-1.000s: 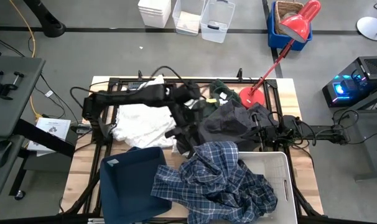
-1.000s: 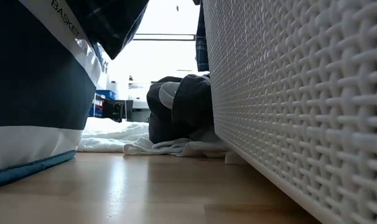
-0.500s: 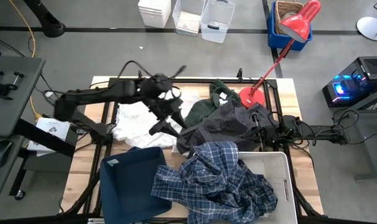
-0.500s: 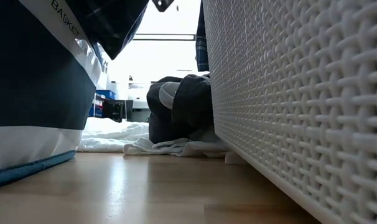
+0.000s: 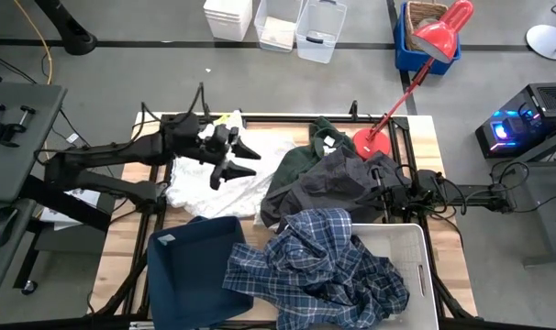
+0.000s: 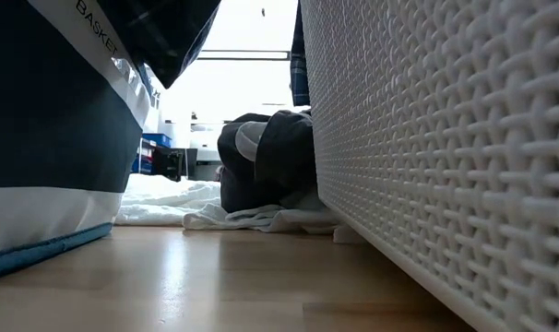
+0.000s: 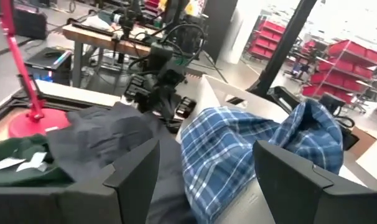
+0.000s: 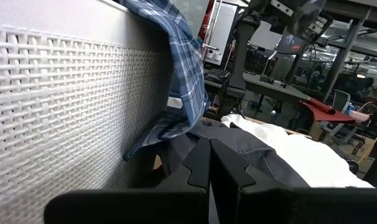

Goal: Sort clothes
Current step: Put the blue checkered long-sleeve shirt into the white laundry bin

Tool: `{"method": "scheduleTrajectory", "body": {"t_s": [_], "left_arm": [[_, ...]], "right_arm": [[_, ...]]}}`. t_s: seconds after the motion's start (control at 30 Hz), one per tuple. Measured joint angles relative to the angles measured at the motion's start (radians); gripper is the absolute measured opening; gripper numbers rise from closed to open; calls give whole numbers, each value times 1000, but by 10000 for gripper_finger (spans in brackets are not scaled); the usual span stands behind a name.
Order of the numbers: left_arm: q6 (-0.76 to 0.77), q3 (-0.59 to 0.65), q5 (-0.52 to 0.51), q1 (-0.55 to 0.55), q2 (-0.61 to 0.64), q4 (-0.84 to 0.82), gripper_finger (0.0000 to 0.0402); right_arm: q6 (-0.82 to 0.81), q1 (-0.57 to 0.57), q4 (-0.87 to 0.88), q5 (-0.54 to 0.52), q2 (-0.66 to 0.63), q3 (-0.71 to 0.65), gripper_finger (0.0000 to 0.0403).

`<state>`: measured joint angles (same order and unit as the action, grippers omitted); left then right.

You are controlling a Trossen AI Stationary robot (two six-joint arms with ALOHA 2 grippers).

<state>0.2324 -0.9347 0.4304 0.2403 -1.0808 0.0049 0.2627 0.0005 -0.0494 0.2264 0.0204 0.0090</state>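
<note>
Beneath the spread-fingered, empty left tool (image 5: pixel 234 163), the white cloth pieces (image 5: pixel 205 183).

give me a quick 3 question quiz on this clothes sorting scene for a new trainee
1. True or false: the left gripper is open and holds nothing.
2. Multiple choice: the plaid shirt lies A) flat on the bare table, B) draped over the white bin and the navy bin, C) under the red lamp.
3. Which clothes lie directly below the left gripper in the high view?

Key
1. True. Its fingers are spread, with nothing between them.
2. B.
3. The white cloth pieces. The right gripper is shut beside the dark grey jacket, which lies next to the green hoodie.
</note>
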Motion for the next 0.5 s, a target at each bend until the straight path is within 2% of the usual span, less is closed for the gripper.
{"method": "scheduleTrajectory", "body": {"t_s": [0.2, 0.37, 0.5], "left_arm": [[34, 120, -39, -1, 91, -64, 245], [105, 230, -120, -24, 160, 23, 245], [133, 272, -177, -42, 192, 79, 245]], "right_arm": [[0, 0, 0, 0, 0, 0, 0], [0, 0, 0, 0, 0, 0, 0], [0, 0, 0, 0, 0, 0, 0]]}}
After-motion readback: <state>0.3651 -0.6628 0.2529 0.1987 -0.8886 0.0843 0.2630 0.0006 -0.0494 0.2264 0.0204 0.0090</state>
